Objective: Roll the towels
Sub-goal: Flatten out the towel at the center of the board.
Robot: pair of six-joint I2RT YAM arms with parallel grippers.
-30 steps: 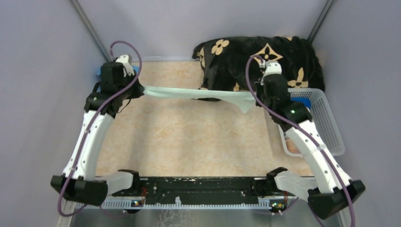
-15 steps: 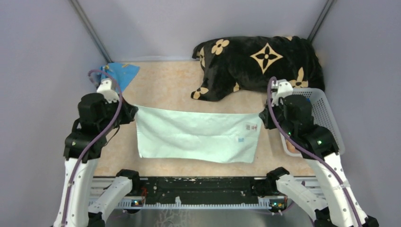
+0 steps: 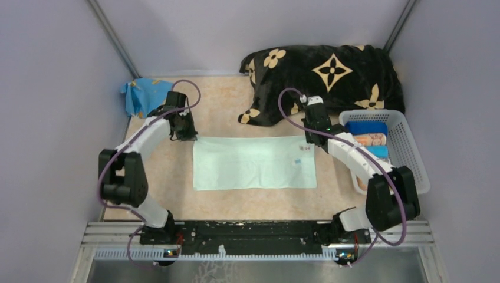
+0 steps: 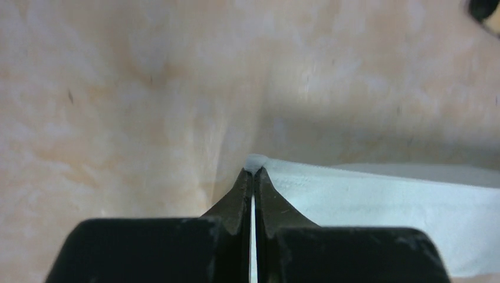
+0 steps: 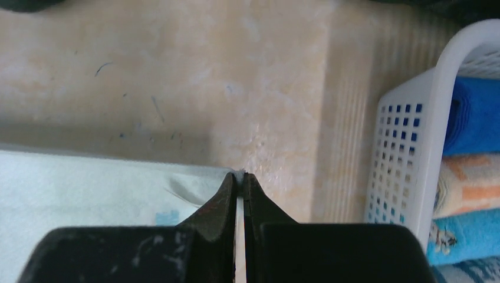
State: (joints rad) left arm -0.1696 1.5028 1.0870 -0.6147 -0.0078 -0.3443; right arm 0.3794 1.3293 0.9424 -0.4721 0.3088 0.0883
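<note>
Grips the thin mint-green rectangular cloth towel (image 3: 253, 163) by both far corners, with left gripper (image 4: 253, 177) and right gripper (image 5: 239, 180) clamped tight on cloth. Its far edge is held up off the table, lengthwise from fingertips to fingertips, spreading nearward; equally near both.

A lab test booth: plain lilac walls (image 3: 53, 71) box in a marbled counter (image 3: 247, 203), left arm (image 3: 141, 137) and right arm (image 3: 354, 156) bolted to a metal rail (image 3: 259, 254).

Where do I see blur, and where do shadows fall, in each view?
Left wrist: the table looks soft, and a grey shadow lies just beyond the mint towel. Right wrist: sharper, and the basket casts a striped shadow on the table. Top external: evenly lit and sharp.
</note>
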